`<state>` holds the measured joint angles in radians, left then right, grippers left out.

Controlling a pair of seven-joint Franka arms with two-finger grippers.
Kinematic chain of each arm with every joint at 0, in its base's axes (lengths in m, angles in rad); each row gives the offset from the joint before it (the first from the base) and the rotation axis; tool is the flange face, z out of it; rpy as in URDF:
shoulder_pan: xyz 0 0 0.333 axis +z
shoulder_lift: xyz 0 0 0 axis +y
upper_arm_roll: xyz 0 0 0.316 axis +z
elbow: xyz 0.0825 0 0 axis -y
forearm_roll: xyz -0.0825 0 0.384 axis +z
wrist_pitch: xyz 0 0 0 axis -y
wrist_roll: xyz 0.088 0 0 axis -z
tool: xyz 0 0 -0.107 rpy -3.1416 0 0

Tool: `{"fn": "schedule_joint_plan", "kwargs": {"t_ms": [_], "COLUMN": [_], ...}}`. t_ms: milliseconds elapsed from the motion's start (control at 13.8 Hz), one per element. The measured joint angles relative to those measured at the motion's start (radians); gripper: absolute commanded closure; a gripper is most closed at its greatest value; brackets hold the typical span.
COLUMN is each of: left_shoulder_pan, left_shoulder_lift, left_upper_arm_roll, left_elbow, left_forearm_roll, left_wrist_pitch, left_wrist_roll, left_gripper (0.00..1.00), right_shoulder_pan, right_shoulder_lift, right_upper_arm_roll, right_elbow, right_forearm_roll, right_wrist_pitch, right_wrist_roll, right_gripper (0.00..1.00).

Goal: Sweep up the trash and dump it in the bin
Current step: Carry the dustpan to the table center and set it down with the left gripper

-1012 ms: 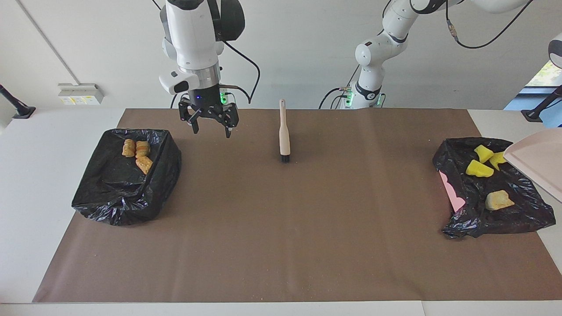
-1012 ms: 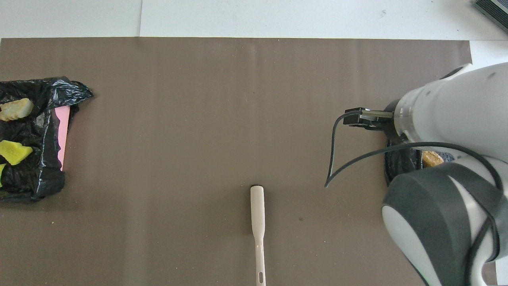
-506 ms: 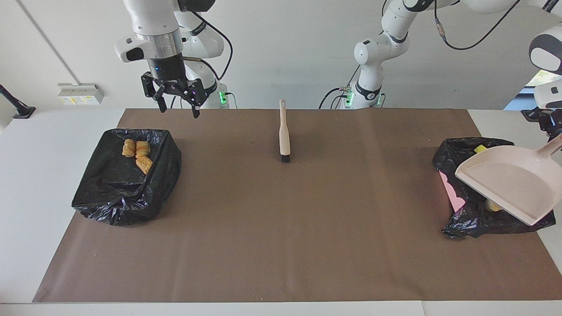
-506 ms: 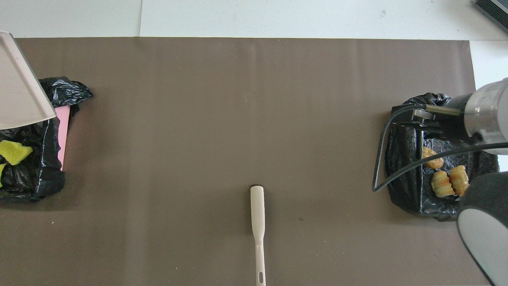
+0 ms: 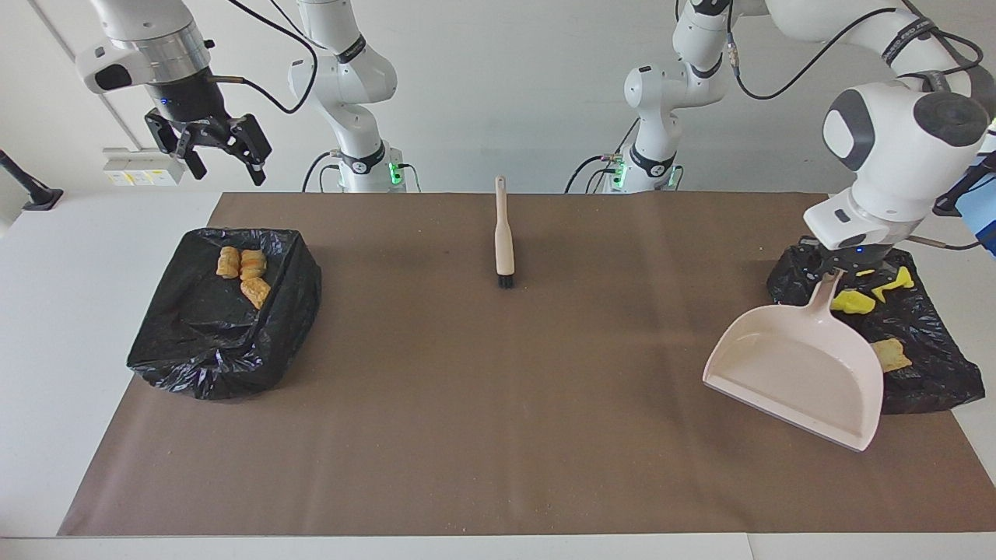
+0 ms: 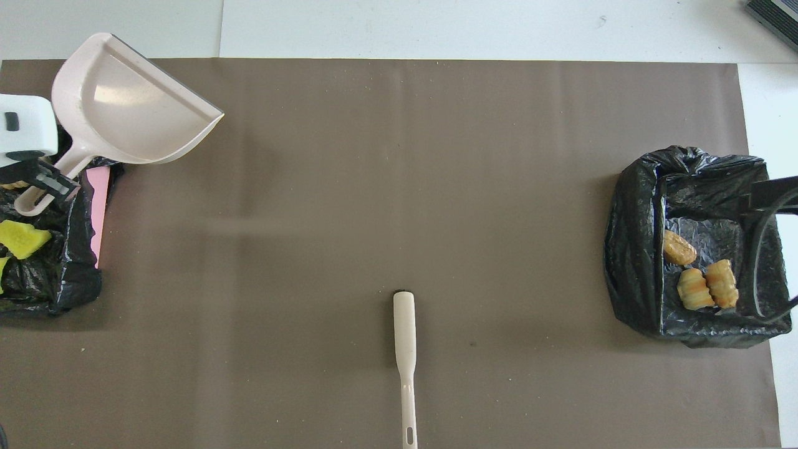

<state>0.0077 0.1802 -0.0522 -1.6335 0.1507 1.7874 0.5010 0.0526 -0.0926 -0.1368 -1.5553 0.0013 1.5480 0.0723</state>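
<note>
1. Left gripper [image 5: 836, 268] has its fingers clamped on the handle of the dustpan [image 5: 794, 373], pan empty, over the bin [image 5: 926, 365] at its own end of the counter [image 5: 498, 404].
2. Trash [image 5: 850, 302]: yellow wedges and a beige chunk in that bin; pastry pieces [image 5: 243, 274] in the other bin [image 5: 218, 327].
3. Right gripper [image 5: 222, 159] hangs above it, fingers spread, empty.
4. Brush [image 5: 503, 233] lies mid-counter, bristles pointing away from the robots, between both arms.
5. No readable writing.

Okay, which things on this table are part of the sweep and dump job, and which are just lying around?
Part of the job:
- dustpan, held by the left end effector
- brush
- two bag-lined bins
- pastry pieces
- yellow sponge wedges
- beige chunk

Lying about:
- brown mat
</note>
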Motion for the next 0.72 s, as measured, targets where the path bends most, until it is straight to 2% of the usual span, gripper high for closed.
{"fn": "schedule_joint_plan", "kwargs": {"t_ms": [145,362,723], "left_shoulder_pan": [-0.082,-0.199,-0.373], "left_shoulder_lift": [0.004,0.043,0.135], "left_upper_arm_roll": [-0.001,-0.002,0.0], "left_elbow": [-0.036,-0.084,-0.062], "left_forearm_roll": [-0.058,-0.111,-0.235], "left_wrist_pitch": [0.016,0.12,0.214], "left_wrist_roll": [-0.19,-0.417,-0.638], "left_gripper": [1.0,1.0,1.0], "right_shoulder_pan": [0.0,0.005,0.062], "right_shoulder_lift": [-0.002,-0.001,-0.001], "right_upper_arm_roll": [-0.016,-0.011,0.022], "right_elbow": [-0.003,-0.035,-0.077], "right_forearm_roll": [-0.001,0.002,0.01], "right_wrist_pitch": [-0.019,-0.052,-0.041], "right_wrist_roll": [-0.019,0.007,0.135], "right_gripper": [0.0,0.0,0.0]}}
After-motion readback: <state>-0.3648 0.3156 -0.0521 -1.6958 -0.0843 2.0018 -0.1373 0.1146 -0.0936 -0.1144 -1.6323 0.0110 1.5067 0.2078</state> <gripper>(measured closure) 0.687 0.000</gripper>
